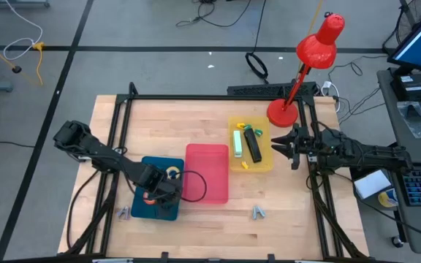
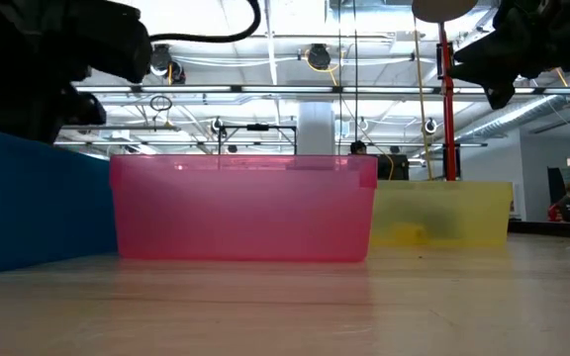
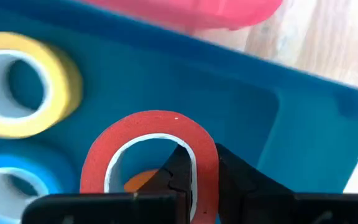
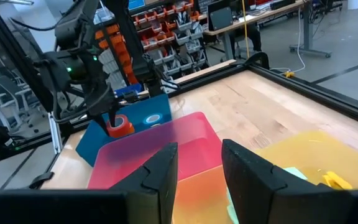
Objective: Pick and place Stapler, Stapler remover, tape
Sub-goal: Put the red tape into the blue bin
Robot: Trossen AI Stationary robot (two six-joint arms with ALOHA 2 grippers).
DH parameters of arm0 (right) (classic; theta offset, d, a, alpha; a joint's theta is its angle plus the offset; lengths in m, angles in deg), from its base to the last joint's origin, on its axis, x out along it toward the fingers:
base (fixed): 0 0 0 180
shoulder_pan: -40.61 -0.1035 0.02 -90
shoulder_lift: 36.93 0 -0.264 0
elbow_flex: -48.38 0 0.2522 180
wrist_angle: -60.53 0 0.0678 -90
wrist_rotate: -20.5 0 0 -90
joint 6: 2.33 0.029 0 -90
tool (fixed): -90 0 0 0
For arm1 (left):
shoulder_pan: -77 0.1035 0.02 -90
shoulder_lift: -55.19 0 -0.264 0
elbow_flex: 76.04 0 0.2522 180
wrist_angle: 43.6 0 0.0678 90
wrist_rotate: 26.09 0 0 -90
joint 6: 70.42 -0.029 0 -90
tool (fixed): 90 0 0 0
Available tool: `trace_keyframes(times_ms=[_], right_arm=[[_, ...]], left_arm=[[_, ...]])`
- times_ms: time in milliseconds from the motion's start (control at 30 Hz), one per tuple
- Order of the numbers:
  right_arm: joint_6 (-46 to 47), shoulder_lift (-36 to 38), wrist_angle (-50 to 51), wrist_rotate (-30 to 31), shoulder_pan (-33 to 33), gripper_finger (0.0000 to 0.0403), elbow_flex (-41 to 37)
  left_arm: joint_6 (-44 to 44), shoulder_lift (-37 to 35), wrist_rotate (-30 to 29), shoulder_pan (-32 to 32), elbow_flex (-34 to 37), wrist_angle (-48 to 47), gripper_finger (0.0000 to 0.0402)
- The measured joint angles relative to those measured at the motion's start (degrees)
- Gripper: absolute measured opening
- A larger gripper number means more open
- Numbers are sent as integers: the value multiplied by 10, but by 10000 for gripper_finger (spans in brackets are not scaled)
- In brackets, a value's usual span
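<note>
My left pincer (image 3: 197, 180) was clamped on the wall of the red-orange tape roll (image 3: 148, 134), 1 finger inside its hole, just above the blue bin (image 3: 241, 99). The yellow roll (image 3: 23, 81) and blue roll (image 3: 17, 180) lay beside it. I judged a straight, slow carry best. My right pincer (image 4: 197, 168) waited part-open, empty, beside the yellow bin (image 1: 265, 162).

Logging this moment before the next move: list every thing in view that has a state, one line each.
left gripper: shut on the red-orange tape roll, over the blue bin
right gripper: open, empty, beside the yellow bin
yellow tape roll: in the blue bin
blue tape roll: in the blue bin
pink bin: empty
</note>
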State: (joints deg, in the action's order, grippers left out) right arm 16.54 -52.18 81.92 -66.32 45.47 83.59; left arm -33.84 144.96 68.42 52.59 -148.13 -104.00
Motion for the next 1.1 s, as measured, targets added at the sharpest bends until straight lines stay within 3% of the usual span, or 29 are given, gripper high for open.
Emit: trace_keyframes(times_ms=[333,867,1100], right_arm=[[2,0,-10,0,0,116,0],[0,0,-30,-2,0,116,0],[0,0,-30,-2,0,116,0]], left_arm=[[11,0,0,4,38,66,36],[12,0,-14,4,49,108,98],[12,0,-2,4,49,107,150]])
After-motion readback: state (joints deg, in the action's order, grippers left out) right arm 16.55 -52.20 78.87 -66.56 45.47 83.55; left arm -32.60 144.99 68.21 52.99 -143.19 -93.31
